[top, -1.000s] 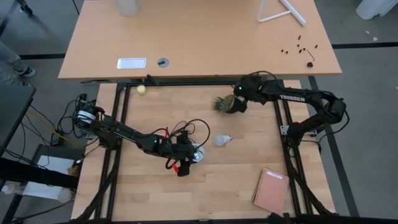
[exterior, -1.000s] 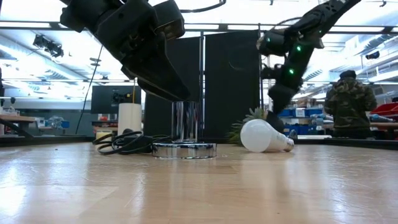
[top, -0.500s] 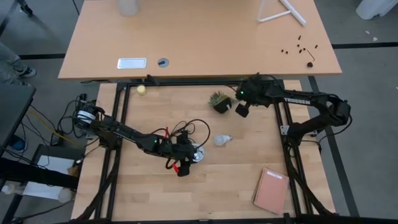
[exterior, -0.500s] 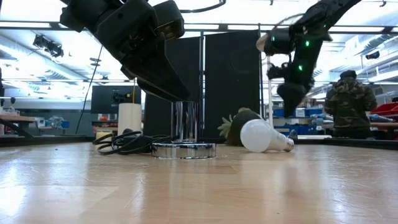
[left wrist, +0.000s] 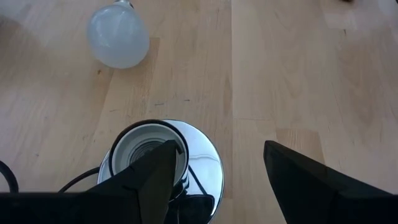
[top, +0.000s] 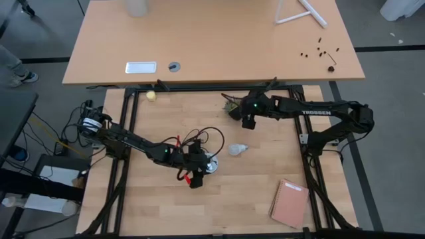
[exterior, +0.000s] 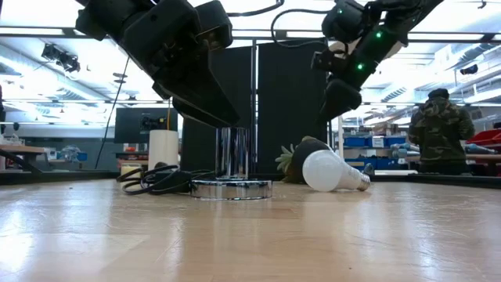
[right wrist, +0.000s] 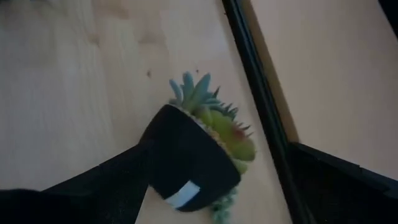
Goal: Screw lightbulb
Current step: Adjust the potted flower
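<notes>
The white lightbulb [top: 238, 149] lies on its side on the table, its screw base toward the table's right [exterior: 333, 171]; it also shows in the left wrist view [left wrist: 118, 34]. The round silver socket disc [top: 211, 164] with its upright tube [exterior: 232, 153] stands to the left of the bulb. My left gripper [top: 202, 161] is open just above the socket [left wrist: 158, 155], one finger at the tube's rim and the other beyond the disc. My right gripper [top: 247, 121] is open, raised over the table's far side [exterior: 337, 94], near a small potted plant. My left gripper has one finger [left wrist: 152, 177] right at the rim of the socket's tube [left wrist: 127, 140], coming from above. I cannot tell whether it touches the rim.
The black pot with the green plant [top: 232, 105] lies tipped on its side at the far edge [right wrist: 193, 162]. The socket's black cord [top: 199, 137] coils behind the socket [exterior: 156, 178]. A pink notebook [top: 289, 202] lies near right. A person [exterior: 438, 133] stands beyond the table.
My right gripper has risen and swung first right, then back toward the table's left. The pot has tipped onto its side and shifted a little toward the far left. My left gripper, the socket and the bulb have kept still.
</notes>
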